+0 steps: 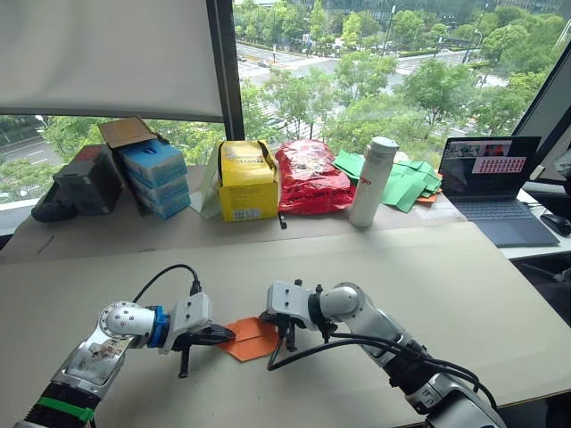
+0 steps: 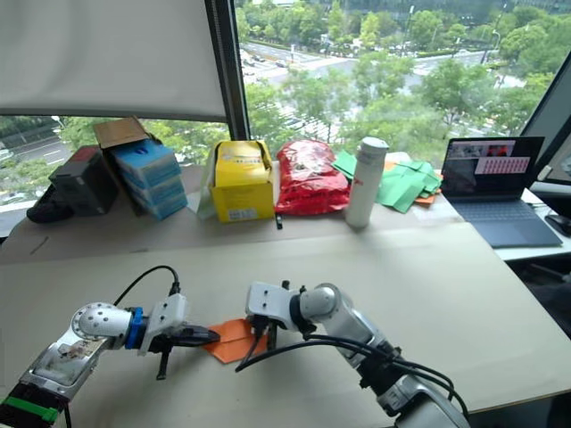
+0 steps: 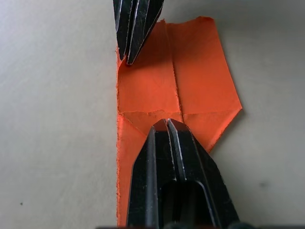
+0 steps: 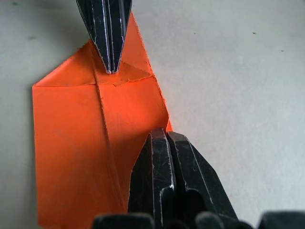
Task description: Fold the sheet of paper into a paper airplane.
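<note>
Both arms are down over the table (image 1: 446, 294), and the sheet of paper (image 1: 252, 338) lies flat between the two grippers, partly folded with its two corner flaps turned in to a centre crease. The left gripper (image 1: 225, 335) has its two black fingers pressed tight together, no gap showing, and that closed tip sits right on the orange surface at the meeting point of the two folded flaps. In the left wrist view the fingers (image 3: 174, 157) cover the pointed end of the paper, with the centre crease running straight away from their tip. Facing it, the right gripper (image 1: 272, 317) is also pinched to a single closed point, fingers together with the paper's edge caught between them. Its tip touches down on the paper's far corner from the left fingers, right at the long edge. From the right wrist view the right fingers (image 4: 167, 181) rest over the square end of the sheet, and the left tip stands opposite on the folded nose. The two tips are apart, the creased middle of the sheet lying bare between them. Neither gripper lifts the paper; it stays flat on the tabletop.
</note>
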Controlling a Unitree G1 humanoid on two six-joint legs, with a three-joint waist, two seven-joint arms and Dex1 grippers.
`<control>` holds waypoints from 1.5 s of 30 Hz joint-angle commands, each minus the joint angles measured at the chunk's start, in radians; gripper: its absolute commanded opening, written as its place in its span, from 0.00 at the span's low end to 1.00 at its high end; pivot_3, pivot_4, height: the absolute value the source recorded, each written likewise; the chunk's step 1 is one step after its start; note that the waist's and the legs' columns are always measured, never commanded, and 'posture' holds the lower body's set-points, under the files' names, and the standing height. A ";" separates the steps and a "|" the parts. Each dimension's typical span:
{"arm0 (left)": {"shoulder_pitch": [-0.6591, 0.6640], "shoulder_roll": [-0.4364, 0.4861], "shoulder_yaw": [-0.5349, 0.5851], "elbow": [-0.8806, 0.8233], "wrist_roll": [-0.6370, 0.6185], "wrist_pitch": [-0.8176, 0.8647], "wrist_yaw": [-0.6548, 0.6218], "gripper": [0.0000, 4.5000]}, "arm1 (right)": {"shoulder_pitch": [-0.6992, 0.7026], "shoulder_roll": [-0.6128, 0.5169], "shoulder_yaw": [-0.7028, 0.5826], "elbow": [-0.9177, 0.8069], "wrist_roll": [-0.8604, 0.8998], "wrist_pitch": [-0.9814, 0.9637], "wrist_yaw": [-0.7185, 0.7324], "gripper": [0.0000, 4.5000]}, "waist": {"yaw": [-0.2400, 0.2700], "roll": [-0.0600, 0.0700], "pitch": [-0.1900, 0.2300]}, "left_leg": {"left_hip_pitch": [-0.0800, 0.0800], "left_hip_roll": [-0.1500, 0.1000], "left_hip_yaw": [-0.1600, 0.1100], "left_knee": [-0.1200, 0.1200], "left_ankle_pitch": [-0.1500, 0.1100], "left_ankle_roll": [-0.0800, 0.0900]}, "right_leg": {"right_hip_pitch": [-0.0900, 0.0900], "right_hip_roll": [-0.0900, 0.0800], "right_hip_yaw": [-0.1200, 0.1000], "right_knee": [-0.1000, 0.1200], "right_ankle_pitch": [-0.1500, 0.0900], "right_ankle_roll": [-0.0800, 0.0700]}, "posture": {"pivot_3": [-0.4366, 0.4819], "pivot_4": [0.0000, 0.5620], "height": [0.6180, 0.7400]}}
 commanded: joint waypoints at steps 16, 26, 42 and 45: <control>0.025 -0.009 -0.033 -0.035 0.053 0.035 0.042 0.00 | 0.000 0.001 -0.047 -0.228 0.123 0.055 0.058 0.31 | 0.002 0.001 0.000 | 0.003 0.000 0.000 -0.001 -0.001 0.002 | 0.002 0.000 0.000 -0.003 0.000 0.000 | 0.48 0.27 1.00; 0.022 -0.008 -0.039 -0.085 0.055 0.073 0.049 0.00 | 0.008 -0.024 0.046 -0.101 0.050 0.000 0.063 0.00 | 0.002 0.001 0.000 | -0.002 0.000 0.000 -0.001 -0.002 0.003 | 0.000 0.000 0.000 -0.007 0.000 0.000 | 0.48 0.27 1.00; 0.022 -0.005 -0.050 -0.058 0.072 0.043 0.047 0.00 | 0.033 -0.071 0.097 -0.027 -0.058 0.063 0.062 0.00 | 0.001 0.001 0.000 | 0.001 0.000 0.000 -0.002 -0.002 0.003 | 0.002 0.000 0.000 -0.009 0.000 0.000 | 0.48 0.27 1.00; 0.023 -0.001 -0.060 -0.050 0.083 0.026 0.046 0.00 | 0.035 -0.091 0.089 -0.031 -0.058 0.068 0.065 0.00 | 0.003 0.001 0.000 | 0.007 0.000 0.000 -0.005 -0.002 0.003 | 0.008 0.000 0.000 -0.011 0.000 0.000 | 0.48 0.27 1.00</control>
